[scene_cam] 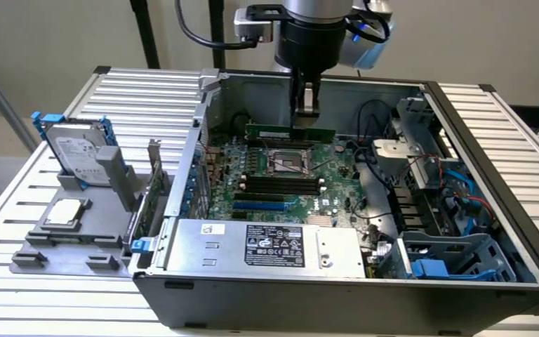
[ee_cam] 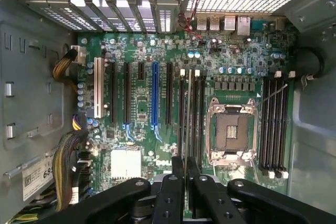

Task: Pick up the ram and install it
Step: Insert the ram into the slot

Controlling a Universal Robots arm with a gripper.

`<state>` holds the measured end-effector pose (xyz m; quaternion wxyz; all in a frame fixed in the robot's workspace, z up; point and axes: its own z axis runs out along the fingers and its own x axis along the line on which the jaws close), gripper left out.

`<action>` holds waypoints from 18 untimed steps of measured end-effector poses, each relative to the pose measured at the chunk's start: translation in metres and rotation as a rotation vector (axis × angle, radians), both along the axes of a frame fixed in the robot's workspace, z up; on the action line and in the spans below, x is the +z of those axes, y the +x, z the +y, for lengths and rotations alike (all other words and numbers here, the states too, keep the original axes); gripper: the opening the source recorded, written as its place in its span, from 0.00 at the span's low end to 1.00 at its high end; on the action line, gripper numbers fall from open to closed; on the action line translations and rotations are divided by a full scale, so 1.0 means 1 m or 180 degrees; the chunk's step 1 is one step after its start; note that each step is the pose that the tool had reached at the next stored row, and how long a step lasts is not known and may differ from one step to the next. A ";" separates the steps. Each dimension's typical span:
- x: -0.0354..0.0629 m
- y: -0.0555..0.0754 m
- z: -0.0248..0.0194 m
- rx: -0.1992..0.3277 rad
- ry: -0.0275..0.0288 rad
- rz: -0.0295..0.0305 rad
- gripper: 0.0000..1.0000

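The gripper [scene_cam: 305, 119] is pinching the ram [scene_cam: 269, 132], a long, thin green stick. The ram is hanging over the motherboard [scene_cam: 337, 188], at twelve o'clock from the square socket [scene_cam: 288, 160]. A white sticker [ee_cam: 38, 174] is showing "68".

Hand [scene_cam: 304, 123] straight down; fingers [ee_cam: 178, 170] pinched together

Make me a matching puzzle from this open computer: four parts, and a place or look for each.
1 ram
2 hard drive
3 power supply
4 CPU socket

A standing on the grey stand outside the case
B middle of the motherboard
C held in the claw
D silver with a black label

Pairs: 1-C, 2-A, 3-D, 4-B
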<state>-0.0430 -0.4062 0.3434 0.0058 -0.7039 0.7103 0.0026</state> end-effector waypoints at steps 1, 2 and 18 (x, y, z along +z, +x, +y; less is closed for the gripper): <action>-0.0020 0.001 -0.0005 0.0000 0.0000 0.0000 0.14; -0.0038 0.001 -0.0009 0.0000 0.0000 0.0000 0.14; -0.0329 0.006 -0.0033 0.0000 0.0000 0.0000 0.14</action>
